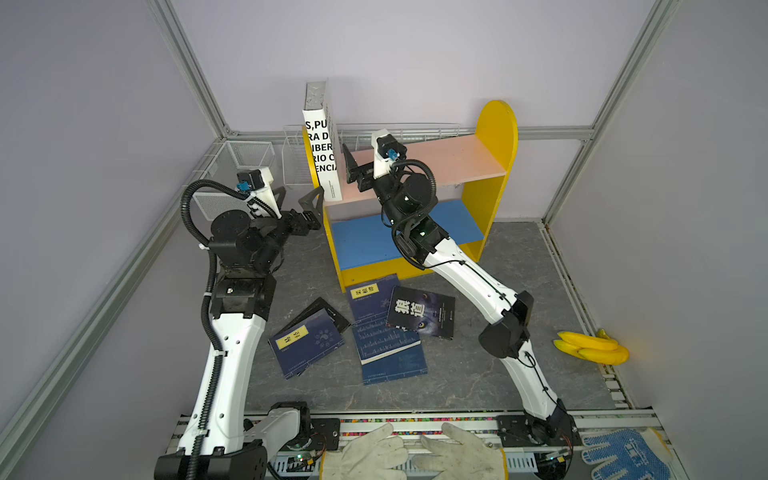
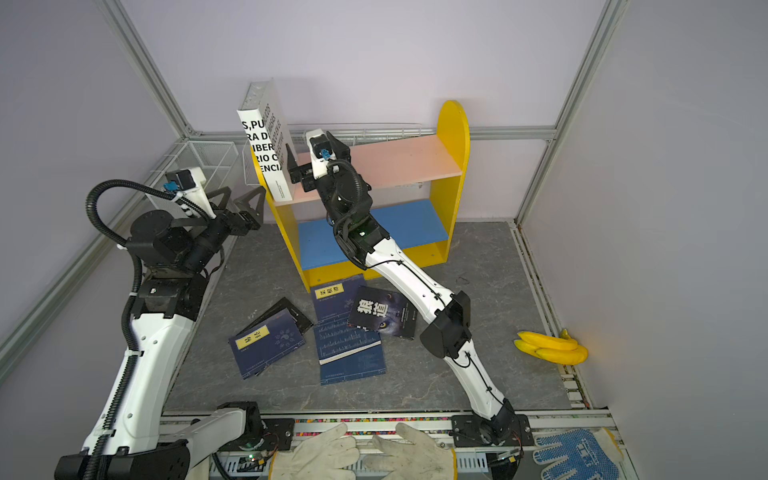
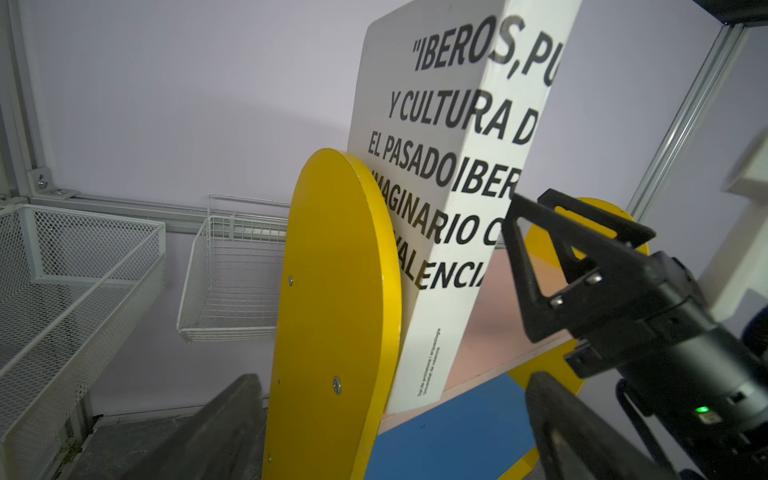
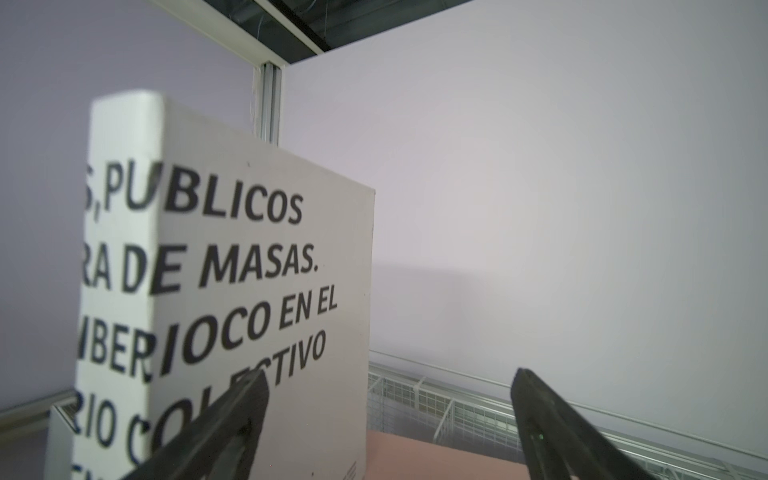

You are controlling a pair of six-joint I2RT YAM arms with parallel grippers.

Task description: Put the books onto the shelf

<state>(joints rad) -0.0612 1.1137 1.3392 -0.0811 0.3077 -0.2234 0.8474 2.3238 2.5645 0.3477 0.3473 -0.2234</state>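
White and boldly lettered, a large book [image 1: 322, 145] stands on the pink board [image 1: 457, 158] of the shelf [image 1: 496, 137], at its nine o'clock end against the yellow side [image 3: 332, 311]. The right gripper [image 4: 386, 382], jaws apart, hangs just at the book's three o'clock; the left gripper [image 1: 300, 193], likewise spread, at nine. On the floor [image 1: 519, 270] at six o'clock lie loose books [image 1: 386, 328].

Even soft light, faint shadows, wide-angle bowing, blurred wrist foregrounds
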